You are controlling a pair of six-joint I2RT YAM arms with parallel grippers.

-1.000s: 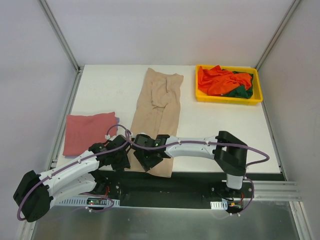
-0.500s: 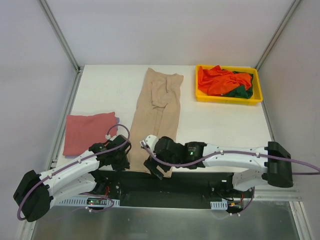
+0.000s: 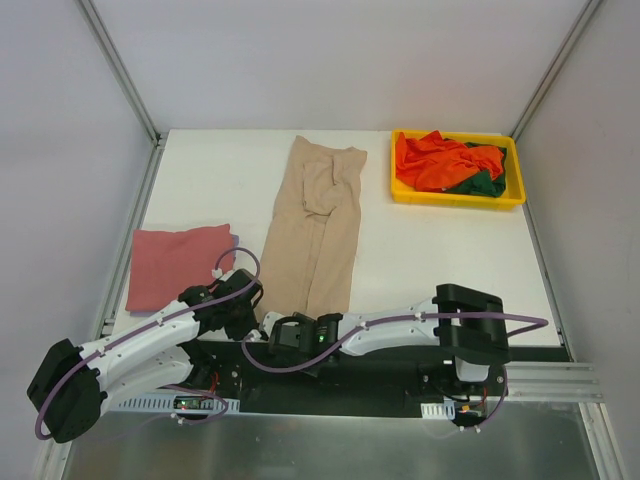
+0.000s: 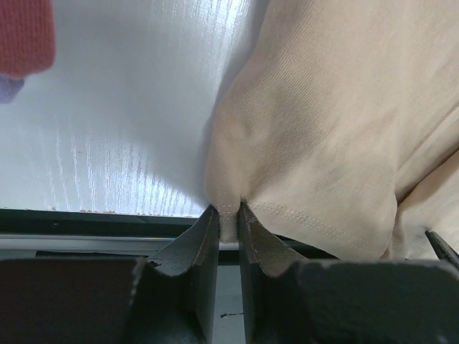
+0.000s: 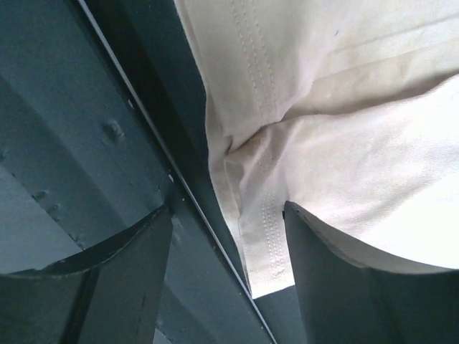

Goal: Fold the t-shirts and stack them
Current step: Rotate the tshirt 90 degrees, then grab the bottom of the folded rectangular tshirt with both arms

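Observation:
A large tan t-shirt (image 3: 318,225) lies lengthwise down the middle of the table, its hem at the near edge. My left gripper (image 3: 256,310) is shut on the hem's near left corner, pinching a fold of the tan cloth (image 4: 228,217). My right gripper (image 3: 292,332) is open at the near edge. The tan hem's right corner (image 5: 267,236) hangs between its spread fingers, over the dark frame. A dusty red t-shirt (image 3: 180,265) lies folded at the left, with a lilac edge (image 4: 7,89) beneath it. Orange (image 3: 435,160) and dark green (image 3: 485,185) shirts lie crumpled in the tray.
A yellow plastic tray (image 3: 455,198) stands at the back right. The dark metal frame (image 5: 86,129) runs along the table's near edge under both grippers. White walls with metal posts enclose the table on three sides.
My right arm swung and its gripper moved from on top of the tan hem down to the table's near edge. The left gripper stayed at the hem's left corner.

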